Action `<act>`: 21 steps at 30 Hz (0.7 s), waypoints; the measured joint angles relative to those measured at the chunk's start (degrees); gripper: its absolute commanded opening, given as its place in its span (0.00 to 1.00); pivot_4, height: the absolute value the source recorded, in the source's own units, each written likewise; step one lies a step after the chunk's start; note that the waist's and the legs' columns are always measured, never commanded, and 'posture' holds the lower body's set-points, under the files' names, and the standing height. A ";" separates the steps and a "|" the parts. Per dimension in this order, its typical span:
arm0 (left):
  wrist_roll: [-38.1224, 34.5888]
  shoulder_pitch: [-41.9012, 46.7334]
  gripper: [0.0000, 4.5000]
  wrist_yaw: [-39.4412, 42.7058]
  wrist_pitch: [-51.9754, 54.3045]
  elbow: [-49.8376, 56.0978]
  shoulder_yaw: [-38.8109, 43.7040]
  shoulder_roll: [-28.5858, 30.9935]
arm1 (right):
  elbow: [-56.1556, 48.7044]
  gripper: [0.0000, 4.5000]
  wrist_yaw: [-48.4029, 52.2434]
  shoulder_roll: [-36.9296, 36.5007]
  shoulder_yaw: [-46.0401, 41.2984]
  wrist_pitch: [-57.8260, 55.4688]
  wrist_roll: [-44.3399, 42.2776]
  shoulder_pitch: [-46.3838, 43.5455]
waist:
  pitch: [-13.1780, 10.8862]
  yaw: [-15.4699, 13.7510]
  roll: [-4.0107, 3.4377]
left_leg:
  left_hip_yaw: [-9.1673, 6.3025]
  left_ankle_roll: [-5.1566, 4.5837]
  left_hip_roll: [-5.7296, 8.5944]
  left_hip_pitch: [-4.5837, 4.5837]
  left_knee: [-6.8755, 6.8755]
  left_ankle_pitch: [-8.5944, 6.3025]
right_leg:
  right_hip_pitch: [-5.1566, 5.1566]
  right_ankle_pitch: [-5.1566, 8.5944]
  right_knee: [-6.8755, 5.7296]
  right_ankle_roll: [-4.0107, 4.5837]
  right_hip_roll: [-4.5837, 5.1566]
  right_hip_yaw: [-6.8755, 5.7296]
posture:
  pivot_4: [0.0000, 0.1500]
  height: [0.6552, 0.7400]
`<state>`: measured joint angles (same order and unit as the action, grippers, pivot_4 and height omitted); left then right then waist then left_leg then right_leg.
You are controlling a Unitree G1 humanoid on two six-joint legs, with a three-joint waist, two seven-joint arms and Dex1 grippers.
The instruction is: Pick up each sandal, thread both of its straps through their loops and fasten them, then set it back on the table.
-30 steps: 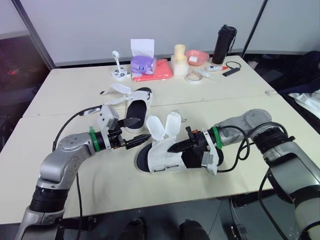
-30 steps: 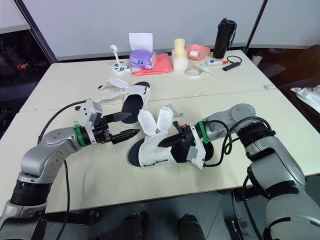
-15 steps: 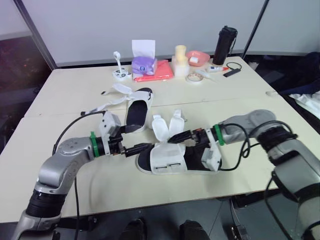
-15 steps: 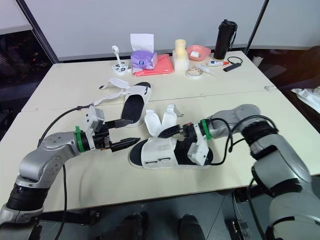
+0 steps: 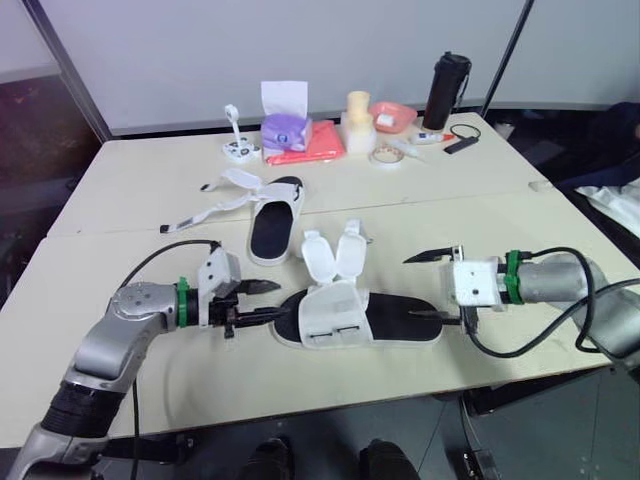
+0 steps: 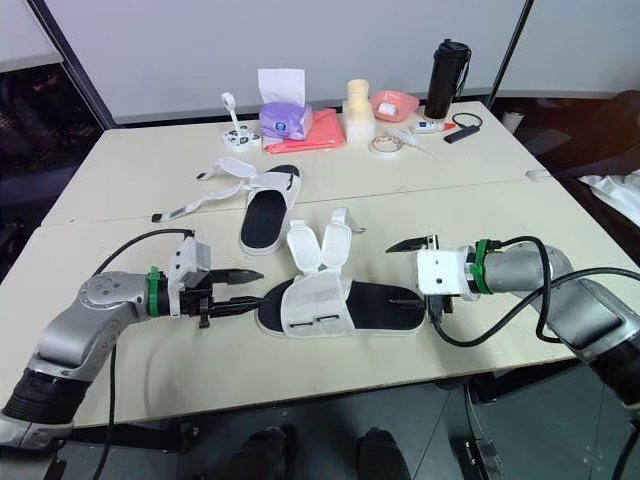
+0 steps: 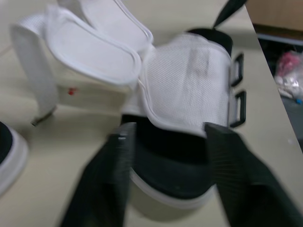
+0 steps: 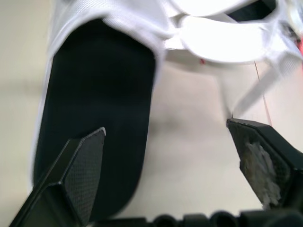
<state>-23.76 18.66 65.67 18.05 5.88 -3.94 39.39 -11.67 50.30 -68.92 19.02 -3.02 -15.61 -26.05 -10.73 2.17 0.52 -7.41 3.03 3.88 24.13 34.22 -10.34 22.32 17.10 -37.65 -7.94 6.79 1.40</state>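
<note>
Near sandal (image 5: 355,322) flat on the table (image 5: 130,180); left gripper (image 5: 272,300) half open and closing, right gripper (image 5: 410,287) spread wide, both empty.
Head view: left gripper just off the sandal's 9 o'clock end, right gripper off its 3 o'clock end; both straps (image 5: 318,258) stand unfastened; far sandal (image 5: 272,215) at 11 o'clock; bare tabletop at 6 o'clock out to the edge. Left wrist view: blurred fingers (image 7: 102,189) flank the sandal's end, black loops (image 7: 236,109) unthreaded. Right wrist view: black insole (image 8: 94,109) cut off by the frame, straps blurred, contact unclear.
</note>
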 measured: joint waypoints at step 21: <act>7.15 7.03 0.01 4.02 -8.01 -17.12 -8.33 -12.81 | -9.75 1.00 -10.17 14.25 -14.63 -42.85 -9.71 -1.44 | 0.00 -1.44 0.05 | 0.14 -0.08 0.08 0.26 0.25 -0.04 | 0.06 -0.02 0.03 -0.04 0.01 -0.18 | 1.00 1.00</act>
<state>-16.61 25.69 69.69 10.04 -11.24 -12.27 26.58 -21.42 40.13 -54.66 4.39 -45.87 -25.32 -27.49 -10.73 0.73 0.57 -7.27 2.95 3.96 24.39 34.48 -10.38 22.38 17.08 -37.63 -7.99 6.81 1.22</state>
